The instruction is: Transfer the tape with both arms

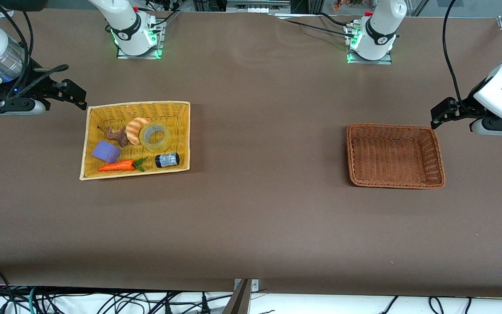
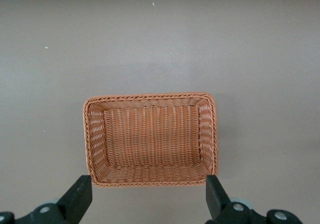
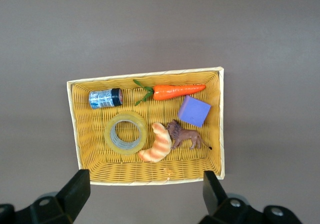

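The tape (image 1: 155,136) lay flat in the yellow basket (image 1: 181,131), touching the croissant toy (image 1: 136,130), the dark can (image 1: 167,159) nearer the front camera. The right gripper (image 1: 70,93) hung over the bare surface (image 1: 268,218) beside that basket, jaws spread wide, holding nothing. The left gripper (image 1: 445,112), likewise wide and empty, waited by the brown basket (image 1: 437,152). Best play for the right arm, probably: one finger down the hollow core, one outside the ring on the side away from the croissant.
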{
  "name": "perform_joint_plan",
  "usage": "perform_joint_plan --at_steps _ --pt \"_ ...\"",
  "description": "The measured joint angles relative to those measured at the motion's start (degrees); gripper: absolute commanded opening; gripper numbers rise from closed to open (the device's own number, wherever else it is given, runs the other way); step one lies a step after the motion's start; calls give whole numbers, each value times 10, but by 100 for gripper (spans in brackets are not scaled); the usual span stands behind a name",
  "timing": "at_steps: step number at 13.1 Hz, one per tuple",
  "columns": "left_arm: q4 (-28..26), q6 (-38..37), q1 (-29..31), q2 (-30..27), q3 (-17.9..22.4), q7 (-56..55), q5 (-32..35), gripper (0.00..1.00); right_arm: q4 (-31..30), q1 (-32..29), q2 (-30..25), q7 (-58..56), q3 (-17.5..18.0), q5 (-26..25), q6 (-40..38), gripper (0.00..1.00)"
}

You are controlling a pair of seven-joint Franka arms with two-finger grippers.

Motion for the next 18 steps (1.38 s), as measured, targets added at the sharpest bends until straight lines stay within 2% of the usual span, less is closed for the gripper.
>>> perform_joint_plan --at_steps 18 --pt "0 -7 0 0 -1 0 0 100 0 0 -1 -3 1 0 -18 100"
